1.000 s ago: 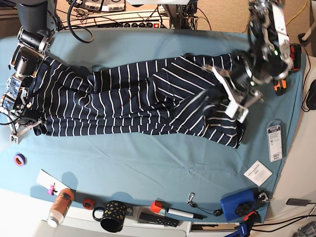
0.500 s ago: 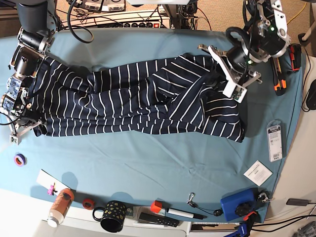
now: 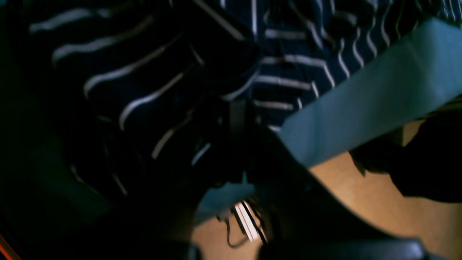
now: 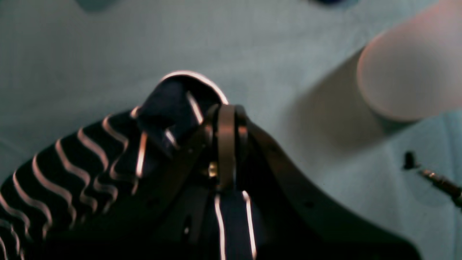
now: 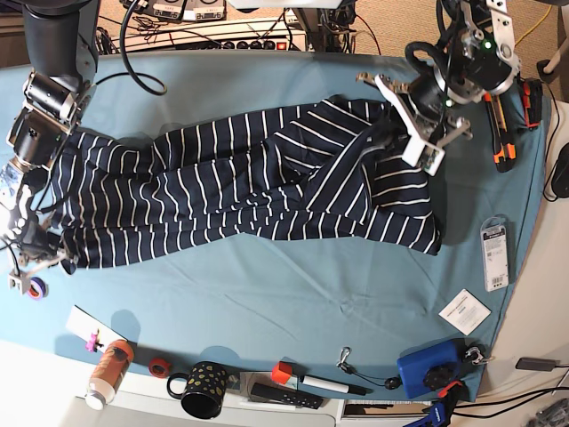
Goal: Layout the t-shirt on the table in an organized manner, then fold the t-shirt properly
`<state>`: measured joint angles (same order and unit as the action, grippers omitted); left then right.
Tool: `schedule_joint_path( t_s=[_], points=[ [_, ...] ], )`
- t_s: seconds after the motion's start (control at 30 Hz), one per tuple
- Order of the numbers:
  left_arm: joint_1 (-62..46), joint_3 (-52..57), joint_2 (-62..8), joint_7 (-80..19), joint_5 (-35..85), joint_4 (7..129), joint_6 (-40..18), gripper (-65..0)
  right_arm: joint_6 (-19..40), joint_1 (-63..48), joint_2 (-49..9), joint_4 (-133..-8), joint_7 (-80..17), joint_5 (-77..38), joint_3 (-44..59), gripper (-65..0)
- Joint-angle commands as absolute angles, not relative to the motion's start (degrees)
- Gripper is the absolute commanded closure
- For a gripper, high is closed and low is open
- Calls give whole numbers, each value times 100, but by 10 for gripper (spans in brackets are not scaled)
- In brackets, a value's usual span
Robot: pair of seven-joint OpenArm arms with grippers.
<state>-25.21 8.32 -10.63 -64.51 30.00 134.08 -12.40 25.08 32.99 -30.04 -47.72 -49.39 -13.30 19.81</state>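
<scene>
The navy striped t-shirt point(image 5: 240, 187) lies stretched lengthwise across the teal table point(image 5: 267, 294), wrinkled and partly folded over itself at its right end. My left gripper point(image 5: 388, 133) is shut on a bunch of fabric at the shirt's far right end. In the left wrist view the gripper point(image 3: 236, 115) is dark, with the shirt point(image 3: 144, 72) draped over it. My right gripper point(image 5: 44, 256) is shut on the shirt's left end near the table's front left. The right wrist view shows the gripper point(image 4: 226, 137) pinching a fold of the shirt point(image 4: 72, 169).
Along the front edge stand a bottle point(image 5: 108, 369), a black dotted mug point(image 5: 203, 389), a marker point(image 5: 324, 384) and a blue box point(image 5: 428, 366). A purple tape roll point(image 5: 36, 287) lies by my right gripper. A white card point(image 5: 463, 311) and a packaged item point(image 5: 493, 253) lie at right.
My right gripper moved toward the table's front, pulling the shirt's left end with it. My left gripper carried its bunch of fabric toward the far edge and slightly left.
</scene>
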Motion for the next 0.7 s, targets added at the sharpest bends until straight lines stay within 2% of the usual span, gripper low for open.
schedule_joint_path(
  t_s=[0.0, 0.27, 0.57, 0.6, 0.67],
  points=[
    [-2545, 843, -1079, -6377, 3074, 13500, -1247, 0, 2532, 3492, -3190, -4875, -4904, -1503, 1997, 0],
    [-2858, 843, -1076, -6508, 3168, 13500, -1247, 0, 2790, 3492, -3450, -4875, -5688, -2270, 1999, 0],
    [-3079, 840, -902, -6383, 3170, 13500, -1306, 0, 2950, 3170, -3413, -4875, -5457, -2268, 1997, 0],
    [-3083, 838, -904, -6383, 3170, 13500, -1347, -27, 3094, 3124, -3413, -4875, -5448, -2276, 1997, 0],
    [-3085, 838, -906, -6381, 3168, 13500, -1426, -165, 3365, 3046, -3415, -4875, -5450, -2294, 1997, 0]
  ],
)
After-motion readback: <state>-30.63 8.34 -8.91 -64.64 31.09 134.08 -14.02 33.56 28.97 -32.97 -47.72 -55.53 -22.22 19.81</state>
